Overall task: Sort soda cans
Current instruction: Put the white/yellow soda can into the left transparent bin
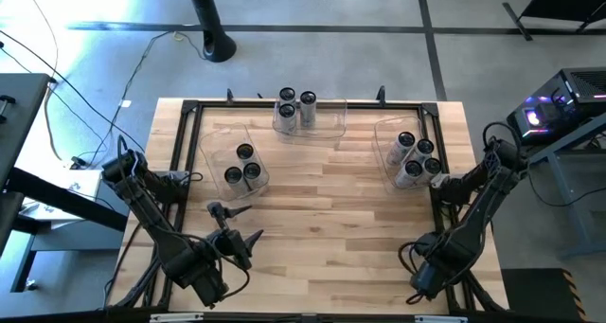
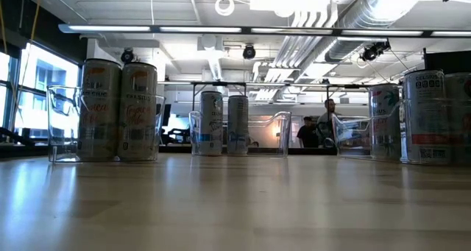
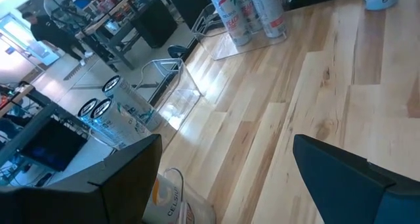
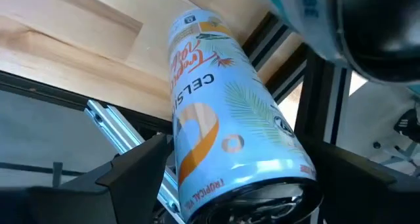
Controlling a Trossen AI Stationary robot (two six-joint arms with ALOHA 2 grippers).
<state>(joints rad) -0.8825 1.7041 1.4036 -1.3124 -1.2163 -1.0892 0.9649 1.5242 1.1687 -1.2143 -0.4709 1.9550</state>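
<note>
At the near edge of the pale wooden table, the left gripper hangs with its dark fingers spread wide and nothing between them. A slice of a white and orange printed can shows just beside one finger, apparently already sorted. On the right side, the right gripper straddles a light blue and orange cylindrical soda can with a dark round top. Its fingers are wide apart with a sliver of gap on each side, so it looks unclamped. This can is at the table's right edge, but whether it stands inside a bin is unclear. Further back are three clear plastic rectangular bins. The left bin holds three silvery soda cans. The right bin holds about four, crowded and hard to count. The far middle bin holds three. Judging by this, sorting is nearly done, with perhaps one or two cans left.
</note>
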